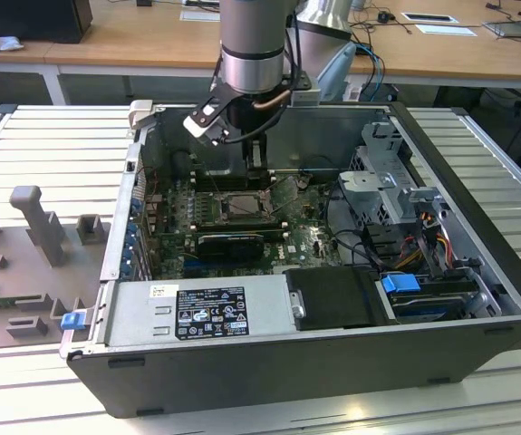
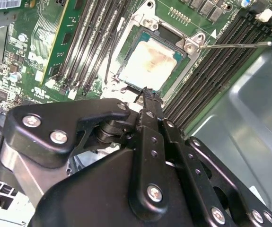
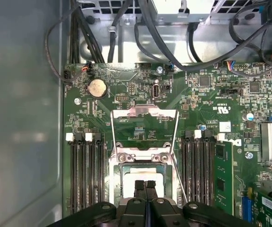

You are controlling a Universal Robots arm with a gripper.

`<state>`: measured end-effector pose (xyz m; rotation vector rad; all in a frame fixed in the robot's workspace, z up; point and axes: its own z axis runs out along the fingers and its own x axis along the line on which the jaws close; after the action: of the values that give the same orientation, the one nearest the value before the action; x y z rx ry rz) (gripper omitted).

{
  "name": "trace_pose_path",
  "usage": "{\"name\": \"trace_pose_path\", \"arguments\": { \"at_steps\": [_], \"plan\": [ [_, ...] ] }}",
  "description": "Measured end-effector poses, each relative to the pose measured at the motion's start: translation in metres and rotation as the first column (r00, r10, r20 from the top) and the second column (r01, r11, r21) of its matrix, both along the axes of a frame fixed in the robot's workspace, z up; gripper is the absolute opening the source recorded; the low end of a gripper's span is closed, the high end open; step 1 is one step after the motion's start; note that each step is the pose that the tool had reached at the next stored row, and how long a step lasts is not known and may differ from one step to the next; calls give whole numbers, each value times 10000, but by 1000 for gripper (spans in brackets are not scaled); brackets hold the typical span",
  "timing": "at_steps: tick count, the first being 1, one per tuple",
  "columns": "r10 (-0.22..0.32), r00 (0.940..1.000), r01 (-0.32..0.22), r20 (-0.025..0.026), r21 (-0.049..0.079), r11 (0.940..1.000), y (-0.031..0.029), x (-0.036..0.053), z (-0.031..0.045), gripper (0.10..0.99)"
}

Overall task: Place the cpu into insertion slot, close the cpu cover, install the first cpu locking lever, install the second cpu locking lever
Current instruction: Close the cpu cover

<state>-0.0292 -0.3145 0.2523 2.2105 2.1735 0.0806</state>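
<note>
Pincer [image 3: 145, 183] is seen with fingertips pressed together over the cpu [image 3: 127, 178], which is seated in the insertion slot [image 3: 118, 179]; the cpu cover [image 3: 145, 112] is flipped open.

An open computer case [image 1: 332, 372] lies on a grey slatted table [image 1: 52, 154], a silver power supply [image 1: 197, 313] along one wall (blue clip [image 1: 73, 319] just beside it). Inside: green board [image 3: 211, 90], coin battery [image 3: 97, 87], black cables [image 3: 173, 52], rows of black memory slots [image 3: 86, 175]

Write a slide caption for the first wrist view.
Shut claw poised over the cpu seated in the insertion slot, with the cpu cover standing open.
</note>
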Motion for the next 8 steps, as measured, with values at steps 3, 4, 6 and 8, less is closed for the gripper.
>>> {"name": "trace_pose_path", "arguments": {
  "at_steps": [3, 4, 6, 8],
  "plan": [
    [0, 10000, 0, 0, -5, 10000, 15, 0, 62, 106],
    [0, 10000, 0, 0, -5, 10000, 17, 0, 71, 106],
    [1, 10000, -1, -1, -6, 10000, 23, 0, 95, 106],
    [-2, 10000, 2, 0, -9, 10000, 31, -1, 110, 106]
  ]
}}
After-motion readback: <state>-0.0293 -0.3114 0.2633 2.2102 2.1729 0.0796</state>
